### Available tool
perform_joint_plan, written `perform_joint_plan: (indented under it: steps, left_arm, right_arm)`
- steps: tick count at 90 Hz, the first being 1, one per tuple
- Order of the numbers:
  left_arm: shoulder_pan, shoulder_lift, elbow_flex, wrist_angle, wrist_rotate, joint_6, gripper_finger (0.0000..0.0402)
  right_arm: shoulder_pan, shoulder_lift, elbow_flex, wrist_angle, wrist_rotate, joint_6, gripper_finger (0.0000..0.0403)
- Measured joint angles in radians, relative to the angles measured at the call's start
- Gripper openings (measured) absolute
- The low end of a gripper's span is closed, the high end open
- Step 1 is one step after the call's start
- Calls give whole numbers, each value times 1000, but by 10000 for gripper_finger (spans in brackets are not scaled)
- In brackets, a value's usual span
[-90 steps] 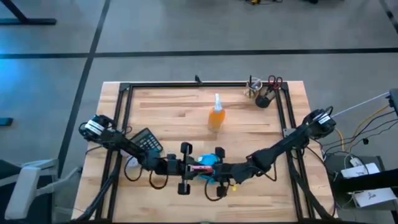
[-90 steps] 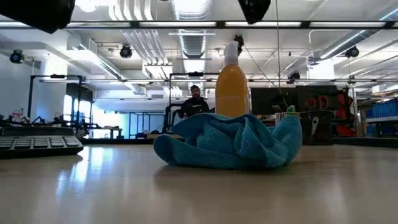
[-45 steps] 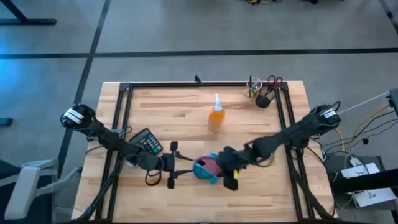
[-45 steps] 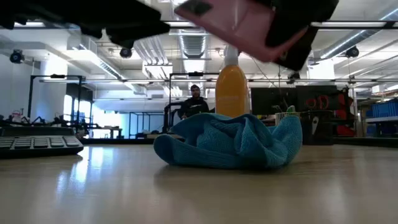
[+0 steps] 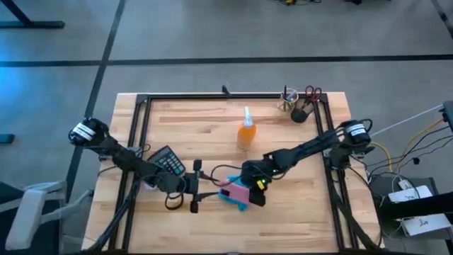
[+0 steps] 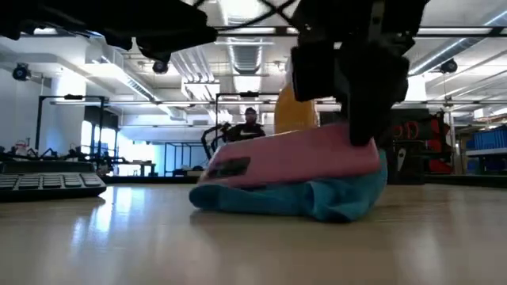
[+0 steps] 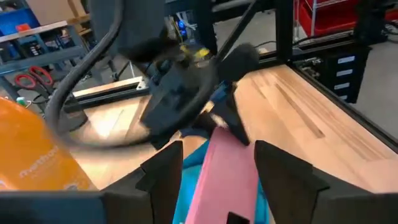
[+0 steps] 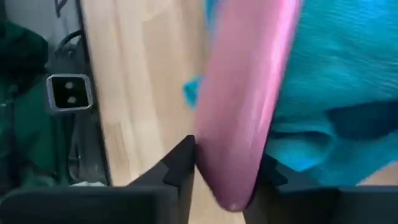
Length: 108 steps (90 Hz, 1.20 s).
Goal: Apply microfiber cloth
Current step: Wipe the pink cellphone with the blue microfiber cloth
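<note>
The turquoise microfiber cloth point(image 5: 236, 204) point(image 6: 317, 199) lies bunched on the wood table near its middle front. A pink phone point(image 5: 236, 191) point(image 6: 285, 160) lies on top of it, tilted, its left end lower. My right gripper point(image 5: 253, 190) point(image 8: 227, 177) is shut on the phone's right end. My left gripper point(image 5: 195, 188) point(image 7: 217, 183) stands open just left of the phone, pointing at it, its fingers apart from it. My right gripper pinches the pink phone near its right end point(image 6: 360, 146) between its two fingers, which lie across the phone's width point(image 8: 233, 155). The fingers come slanting down from the table's right. The phone rests on the cloth, which is flattened beneath it.
An orange spray bottle point(image 5: 245, 132) stands behind the cloth. A black calculator point(image 5: 168, 160) lies to the left under my left arm. A cup with pens and scissors point(image 5: 301, 108) stands at the far right corner. Black frame rails point(image 5: 141, 134) run along the table's sides.
My left gripper has drawn back toward the table's left edge, away from the phone. My right gripper has come down with the pink phone from above the cloth and laid it on top. The cloth's bunched top is now pressed flat under it.
</note>
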Motion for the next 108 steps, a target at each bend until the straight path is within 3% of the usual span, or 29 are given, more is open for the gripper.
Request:
perform_joint_plan:
  steps: [12, 28, 39, 48, 58, 72, 87, 108]
  left_arm:
    - [2, 0, -6, -3, 0, -6, 166]
    - [18, 22, -9, -40, 1, -71, 153]
    - [38, 128, -14, -39, -6, -105, 145]
    - [65, 244, 1, 70, -67, -116, 138]
    - [104, 370, 41, 180, -96, -104, 129]
    - [139, 475, 118, 169, -97, -99, 117]
    - [147, 516, 169, 94, -105, -101, 107]
    - [153, 518, 168, 36, -113, -112, 100]
  right_arm:
    - [0, 8, 1, -3, 10, 12, 125]
    - [-4, -3, 1, -46, 136, 28, 140]
    - [-1, -19, 1, -96, 231, 28, 136]
    - [-1, -20, 1, -115, 298, 28, 132]
    - [-1, -22, 1, -114, 307, 28, 133]
    - [3, -41, 9, -116, 322, 28, 143]
    - [9, -48, 17, -134, 376, 5, 151]
    - [40, -52, 24, -144, 547, -81, 151]
